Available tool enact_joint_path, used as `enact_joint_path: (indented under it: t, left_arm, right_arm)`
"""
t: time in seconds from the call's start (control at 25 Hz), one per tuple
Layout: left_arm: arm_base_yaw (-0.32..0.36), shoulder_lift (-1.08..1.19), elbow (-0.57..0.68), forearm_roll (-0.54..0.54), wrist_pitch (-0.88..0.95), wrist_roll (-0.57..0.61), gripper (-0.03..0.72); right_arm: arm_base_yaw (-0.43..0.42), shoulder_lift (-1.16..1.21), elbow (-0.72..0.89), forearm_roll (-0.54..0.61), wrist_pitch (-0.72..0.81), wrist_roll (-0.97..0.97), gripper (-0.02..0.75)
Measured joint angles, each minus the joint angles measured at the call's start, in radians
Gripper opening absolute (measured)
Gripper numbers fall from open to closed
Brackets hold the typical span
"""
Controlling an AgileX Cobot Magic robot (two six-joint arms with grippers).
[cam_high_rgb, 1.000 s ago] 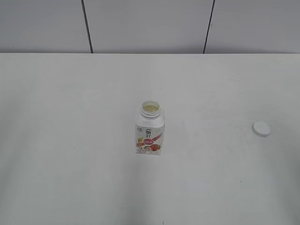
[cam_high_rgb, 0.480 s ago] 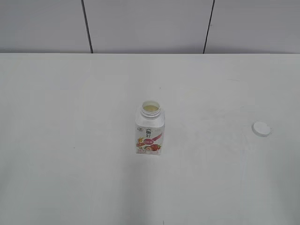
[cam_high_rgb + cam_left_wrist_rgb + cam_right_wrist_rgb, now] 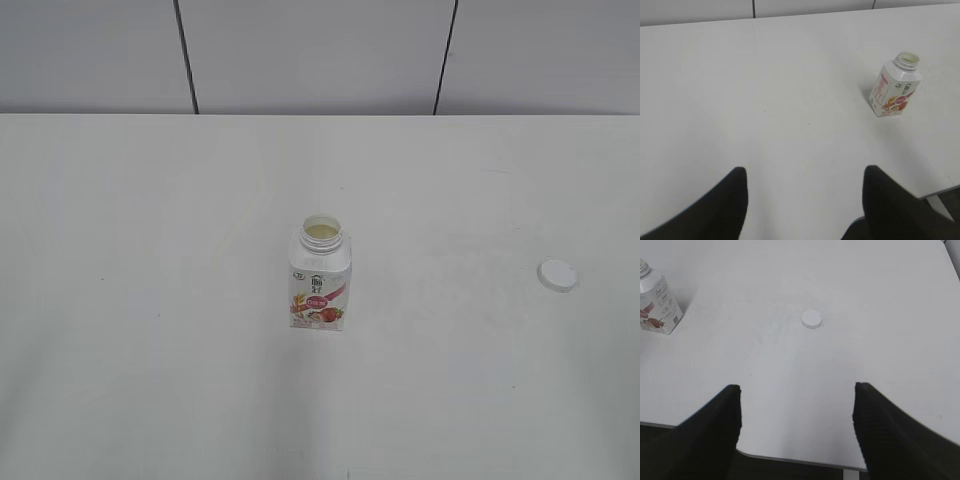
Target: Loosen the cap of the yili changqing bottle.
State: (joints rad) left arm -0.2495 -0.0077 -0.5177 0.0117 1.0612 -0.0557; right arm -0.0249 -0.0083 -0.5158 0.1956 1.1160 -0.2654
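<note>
A lab-like test bench: a bare plain white tabletop backed by grey wall panels with dark seams.

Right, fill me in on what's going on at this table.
Nothing is being handled right now. The yili changqing bottle stands upright near the middle of the white table, its mouth open. The cap is already off and lies on the table well to the bottle's right. Both arms are pulled back: the left gripper and right gripper are open and empty, off the exterior view.
</note>
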Motion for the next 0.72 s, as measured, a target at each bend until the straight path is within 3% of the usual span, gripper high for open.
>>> enact_joint_path:
  t: [0.28, 0.56, 0.72]
  left_arm:
    - [0.008, 0.0, 0.0, -0.001, 0.0, 0.0, 0.449]
    - [0.19, 0.0, 0.0, -0.012, 0.0, 0.0, 0.439]
    - [0.233, 0.0, 0.0, -0.017, 0.0, 0.0, 0.438]
  right_arm:
    - [0.0, 0.0, 0.0, -0.001, -0.004, 0.002, 0.554]
    - [0.0, 0.0, 0.0, -0.023, -0.004, 0.002, 0.554]
    - [0.0, 0.0, 0.0, -0.023, -0.004, 0.003, 0.554]
